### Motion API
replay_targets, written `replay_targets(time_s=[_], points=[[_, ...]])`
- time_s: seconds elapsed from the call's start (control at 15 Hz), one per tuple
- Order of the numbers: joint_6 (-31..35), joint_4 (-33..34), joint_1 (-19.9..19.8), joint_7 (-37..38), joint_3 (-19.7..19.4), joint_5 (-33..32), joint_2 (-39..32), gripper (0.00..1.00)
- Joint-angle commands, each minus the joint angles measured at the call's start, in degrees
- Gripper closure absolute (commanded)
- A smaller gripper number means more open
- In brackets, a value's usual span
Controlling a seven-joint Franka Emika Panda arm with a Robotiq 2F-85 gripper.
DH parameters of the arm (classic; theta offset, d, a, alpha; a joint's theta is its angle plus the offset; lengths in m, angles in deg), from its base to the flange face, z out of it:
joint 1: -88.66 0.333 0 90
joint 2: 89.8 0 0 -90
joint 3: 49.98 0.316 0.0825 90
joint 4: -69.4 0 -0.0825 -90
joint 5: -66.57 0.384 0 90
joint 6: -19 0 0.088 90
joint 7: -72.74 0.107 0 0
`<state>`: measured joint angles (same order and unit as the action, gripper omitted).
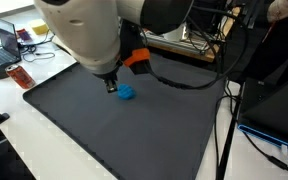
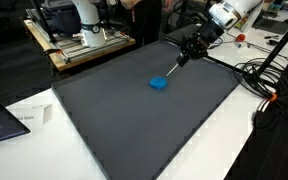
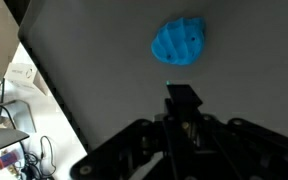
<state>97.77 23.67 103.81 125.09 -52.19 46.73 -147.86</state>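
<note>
A small crumpled blue object [image 1: 126, 93] lies on a dark grey mat [image 1: 104, 135]; it shows in both exterior views [image 2: 159, 84] and at the top of the wrist view [image 3: 179, 42]. My gripper [image 1: 110, 80] hangs well above the mat beside it, a short way off [image 2: 187, 50]. The gripper [image 3: 184, 108] is shut on a thin pale pen-like stick [image 2: 174, 66] with a blue-green tip. The stick slants down toward the blue object, and its tip is close to it. Whether the tip touches the mat is not clear.
The mat [image 2: 134, 125] covers most of a white table. A laptop [image 1: 2, 45] and a red can [image 1: 21, 77] stand off one mat corner. Cables [image 2: 259, 75] and a black pole [image 1: 229, 110] run along another side. A white card [image 2: 29, 115] lies near the mat.
</note>
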Motion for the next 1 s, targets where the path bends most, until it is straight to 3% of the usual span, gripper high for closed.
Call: replay_targets(time_s=[0.0, 0.6, 0.67, 0.93], points=[[3.52, -7.47, -2.48, -2.94, 2.31, 2.57, 5.50, 0.97], [19.70, -28.41, -7.34, -10.52, 6.85, 4.65, 16.81, 0.97], [21.34, -30.68, -6.28, -12.16, 4.57, 6.86, 18.09, 0.97], [28.14, -40.81, -7.49, -16.29, 3.94, 10.61, 24.02, 0.97]])
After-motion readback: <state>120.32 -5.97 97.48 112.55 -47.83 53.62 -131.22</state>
